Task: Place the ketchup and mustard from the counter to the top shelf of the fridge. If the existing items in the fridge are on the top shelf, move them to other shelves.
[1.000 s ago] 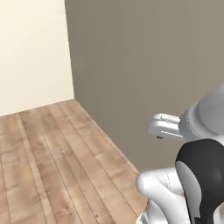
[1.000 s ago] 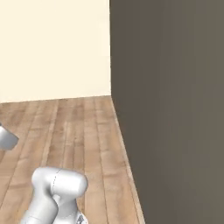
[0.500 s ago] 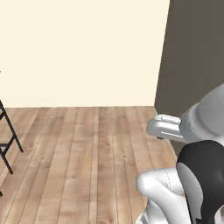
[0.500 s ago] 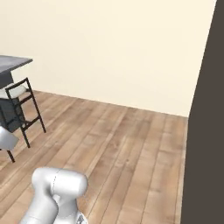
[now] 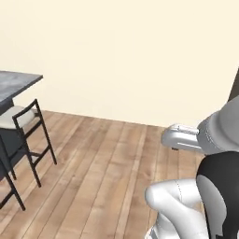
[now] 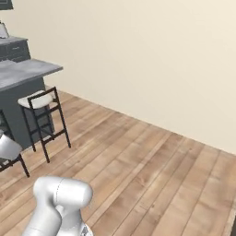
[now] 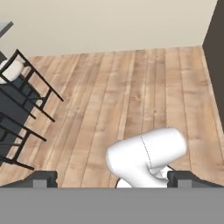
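In the hand view my gripper (image 7: 113, 179) is open, its two dark fingertips (image 7: 41, 178) far apart at the bottom edge with nothing between them. It looks down over bare wooden floor (image 7: 131, 87). The ketchup, the mustard, the existing items and the top shelf are out of view. A dark upright slab (image 7: 215, 43) at the right edge may be the fridge's side; I cannot tell.
A grey worktop (image 6: 27, 73) on a dark base stands at the left, with black-framed stools (image 6: 44, 115) in front of it; one stool (image 5: 21, 135) is also in the left base view. A cream wall (image 5: 130, 56) closes off the wooden floor (image 6: 152, 170).
The whole picture has swept sideways, so the base has turned. The dark wall slid off to the right; the cream wall, stools and grey worktop came in from the left. The gripper stays open.
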